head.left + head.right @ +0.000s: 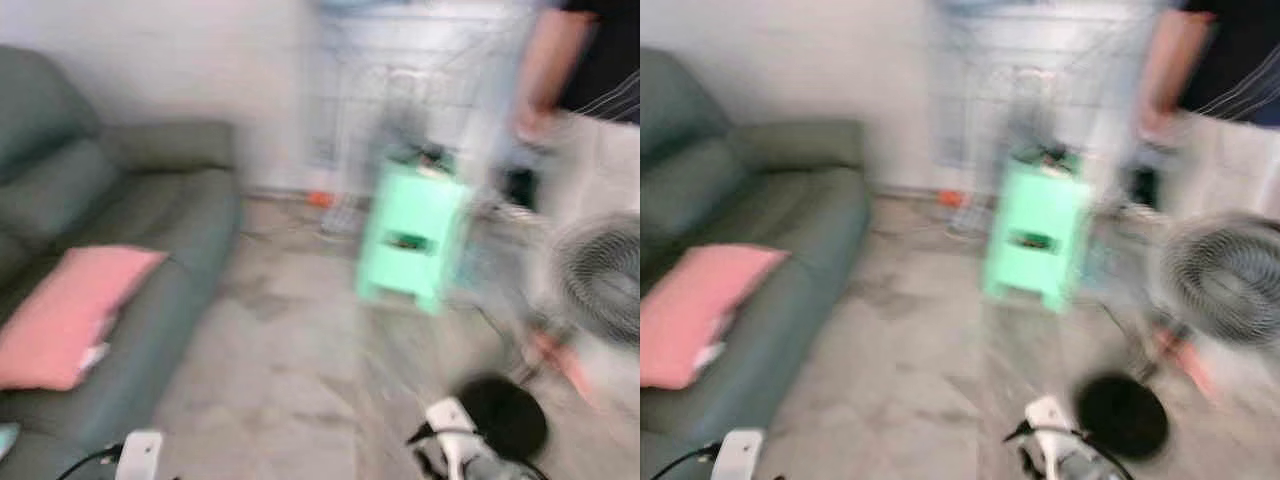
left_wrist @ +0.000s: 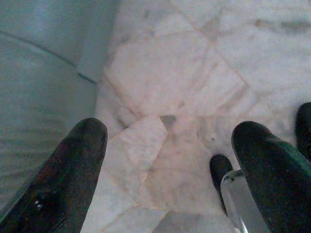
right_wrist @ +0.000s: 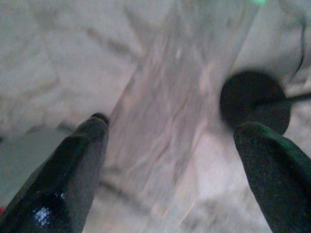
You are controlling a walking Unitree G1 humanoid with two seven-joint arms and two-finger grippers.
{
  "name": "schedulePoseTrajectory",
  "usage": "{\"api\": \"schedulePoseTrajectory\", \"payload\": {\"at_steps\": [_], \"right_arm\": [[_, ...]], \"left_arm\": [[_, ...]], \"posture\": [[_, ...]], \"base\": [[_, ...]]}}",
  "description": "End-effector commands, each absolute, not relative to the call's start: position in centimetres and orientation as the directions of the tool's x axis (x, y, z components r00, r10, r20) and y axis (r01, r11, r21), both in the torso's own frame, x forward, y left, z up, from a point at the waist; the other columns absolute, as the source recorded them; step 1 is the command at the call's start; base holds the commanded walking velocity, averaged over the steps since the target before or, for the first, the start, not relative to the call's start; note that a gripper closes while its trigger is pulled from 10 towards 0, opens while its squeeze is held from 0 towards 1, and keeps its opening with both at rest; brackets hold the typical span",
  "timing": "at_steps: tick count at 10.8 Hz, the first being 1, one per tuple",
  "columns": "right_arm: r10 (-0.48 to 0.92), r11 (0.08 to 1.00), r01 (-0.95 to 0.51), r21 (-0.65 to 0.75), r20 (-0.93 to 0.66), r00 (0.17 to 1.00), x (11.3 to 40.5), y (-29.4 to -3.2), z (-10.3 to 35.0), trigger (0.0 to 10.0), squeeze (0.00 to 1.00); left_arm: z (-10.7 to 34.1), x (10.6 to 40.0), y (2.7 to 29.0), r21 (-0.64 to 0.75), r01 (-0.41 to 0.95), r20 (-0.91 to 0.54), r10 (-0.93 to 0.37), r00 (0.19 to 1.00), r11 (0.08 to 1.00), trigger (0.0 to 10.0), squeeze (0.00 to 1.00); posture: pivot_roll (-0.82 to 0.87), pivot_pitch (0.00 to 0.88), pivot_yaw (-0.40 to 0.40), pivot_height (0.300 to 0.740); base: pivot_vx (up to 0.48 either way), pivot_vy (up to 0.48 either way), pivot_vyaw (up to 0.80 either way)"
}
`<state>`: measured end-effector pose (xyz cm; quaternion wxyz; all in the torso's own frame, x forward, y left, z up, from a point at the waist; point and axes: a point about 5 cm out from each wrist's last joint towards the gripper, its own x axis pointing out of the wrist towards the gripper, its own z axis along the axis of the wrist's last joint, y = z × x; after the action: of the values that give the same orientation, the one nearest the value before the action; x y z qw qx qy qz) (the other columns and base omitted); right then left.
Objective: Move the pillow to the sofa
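A home living room: green sofa (image 1: 150, 230) with a pink pillow (image 1: 70, 310), marble floor (image 1: 300, 370), mint stool (image 1: 410, 235), standing fan (image 1: 600, 280).

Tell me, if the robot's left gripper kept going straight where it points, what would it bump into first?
Probably the marble floor. The left gripper is open and points down at bare tiles, with the green sofa off to one side. Nothing seems to lie between, though depth is hard to judge.

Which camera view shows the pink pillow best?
The left eye view: the pillow lies nearly whole on the sofa seat, blurred but only just cut by the frame edge. The right eye view shows the same pillow, cut slightly by the left edge. The wrist views look at the floor past open end effector fingers.
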<state>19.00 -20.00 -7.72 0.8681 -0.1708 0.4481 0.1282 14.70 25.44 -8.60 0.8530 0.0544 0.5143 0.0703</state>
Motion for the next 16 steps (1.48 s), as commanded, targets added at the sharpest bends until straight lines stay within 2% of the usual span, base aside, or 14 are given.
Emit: {"api": "schedulePoseTrajectory", "payload": {"at_steps": [1,5,11,16], "right_arm": [[0.073,0.903,-0.383,-0.192,-0.811,0.580,19.71,-20.13,-7.32,10.0,0.00],[0.086,0.894,-0.405,-0.192,-0.814,0.574,19.79,-19.99,-7.29,10.0,0.00],[0.092,0.885,-0.423,-0.194,-0.819,0.567,19.82,-19.97,-7.29,10.0,0.00],[0.096,0.881,-0.432,-0.195,-0.819,0.565,19.96,-19.88,-7.23,10.0,0.00]], "left_arm": [[-8.31,15.40,25.42,0.159,-0.049,-0.862,0.163,0.480,0.986,10.0,0.00],[-8.21,15.65,25.44,0.158,-0.049,-0.860,0.162,0.484,0.986,10.0,0.00],[-8.33,15.42,25.34,0.151,-0.048,-0.864,0.155,0.479,0.987,10.0,0.00],[-8.31,15.52,25.29,0.150,-0.047,-0.864,0.154,0.480,0.988,10.0,0.00]], "posture": [[-0.17,0.000,0.025,0.740],[-0.17,0.000,0.027,0.740],[-0.17,0.000,0.027,0.740],[-0.17,0.000,0.030,0.740]], "base": [[0.000,0.000,0.00],[0.133,0.000,0.00],[0.413,0.000,0.00],[0.412,0.245,0.00]]}}
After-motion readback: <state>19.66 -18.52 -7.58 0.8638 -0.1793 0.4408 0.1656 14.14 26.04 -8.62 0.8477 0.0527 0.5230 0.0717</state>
